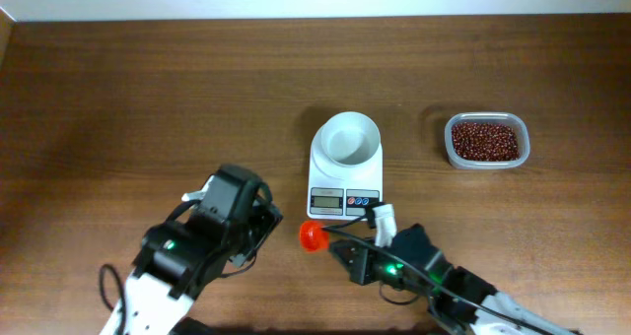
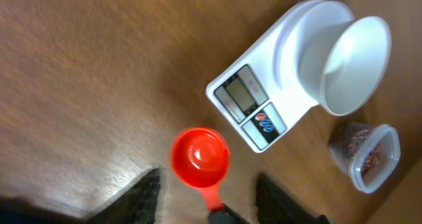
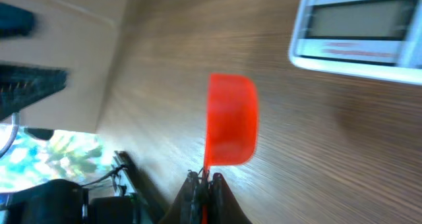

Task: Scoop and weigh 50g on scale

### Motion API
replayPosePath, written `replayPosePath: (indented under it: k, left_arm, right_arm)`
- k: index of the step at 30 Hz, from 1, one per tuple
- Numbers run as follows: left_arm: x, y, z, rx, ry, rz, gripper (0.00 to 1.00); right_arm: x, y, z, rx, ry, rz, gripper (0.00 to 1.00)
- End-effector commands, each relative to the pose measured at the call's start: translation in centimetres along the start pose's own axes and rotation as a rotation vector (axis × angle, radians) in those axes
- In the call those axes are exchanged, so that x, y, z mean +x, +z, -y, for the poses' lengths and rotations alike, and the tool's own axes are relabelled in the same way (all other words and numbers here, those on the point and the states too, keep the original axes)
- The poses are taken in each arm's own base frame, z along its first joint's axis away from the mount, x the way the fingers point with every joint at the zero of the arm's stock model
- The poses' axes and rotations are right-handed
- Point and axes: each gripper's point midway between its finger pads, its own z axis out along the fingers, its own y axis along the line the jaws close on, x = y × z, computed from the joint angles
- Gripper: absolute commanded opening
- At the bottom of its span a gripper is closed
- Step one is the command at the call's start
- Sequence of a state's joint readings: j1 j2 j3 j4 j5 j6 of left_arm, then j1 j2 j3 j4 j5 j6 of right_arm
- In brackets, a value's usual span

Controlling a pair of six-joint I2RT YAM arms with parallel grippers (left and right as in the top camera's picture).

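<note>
The white scale [image 1: 344,182] stands mid-table with an empty white bowl [image 1: 347,141] on top; its display and buttons face me [image 2: 249,107]. Just in front of it is a red scoop [image 1: 313,235], empty. My right gripper [image 1: 337,248] is shut on the scoop's thin handle [image 3: 204,178], with the red cup [image 3: 231,120] sticking out ahead of the fingers. My left gripper [image 1: 268,225] sits just left of the scoop. In the left wrist view its dark fingers [image 2: 142,194] stand wide apart on either side of the scoop [image 2: 200,156], touching nothing.
A clear tub of red beans [image 1: 486,141] stands to the right of the scale, also in the left wrist view [image 2: 366,158]. Both arm bodies crowd the table's front edge. Bare wood lies to the left and behind the scale.
</note>
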State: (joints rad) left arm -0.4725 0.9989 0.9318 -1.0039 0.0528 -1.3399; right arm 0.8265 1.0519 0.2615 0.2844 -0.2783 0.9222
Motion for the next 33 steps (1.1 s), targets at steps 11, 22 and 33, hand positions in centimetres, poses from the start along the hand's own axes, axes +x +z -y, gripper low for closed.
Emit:
replayPosePath:
  k: [11, 22, 33]
  left_arm:
    - [1.3, 2.9, 1.7, -0.039, 0.149, -0.007, 0.00]
    - [5.8, 10.7, 6.3, -0.017, 0.511, 0.070, 0.00]
    - [6.3, 14.3, 7.6, 0.003, 0.552, 0.074, 0.00]
  right_arm:
    - [-5.6, -14.9, -1.9, -0.067, -0.161, 0.487, 0.04]
    - [-11.0, -22.6, 0.2, 0.276, -0.173, 0.849, 0.04]
    - [-14.4, -27.0, -2.7, 0.621, -0.111, 0.665, 0.04]
